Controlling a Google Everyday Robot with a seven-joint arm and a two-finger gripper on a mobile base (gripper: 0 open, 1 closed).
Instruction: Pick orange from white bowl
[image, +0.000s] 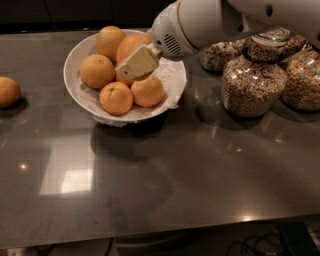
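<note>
Tool (136, 64) low over white bowl (75, 55); pinching, not spread. Orange (131, 46) likely meant is in its grip, lifting off the pile. Risk: crowded neighbours (116, 98) get nudged, roll onto surface (175, 175).

A kitchen or pantry is suggested: a dark polished countertop (200, 170) is seen, set with cereal jars (254, 82) and a bowl (72, 75) of oranges (116, 98), with the gripper (136, 64) held over the bowl.
</note>
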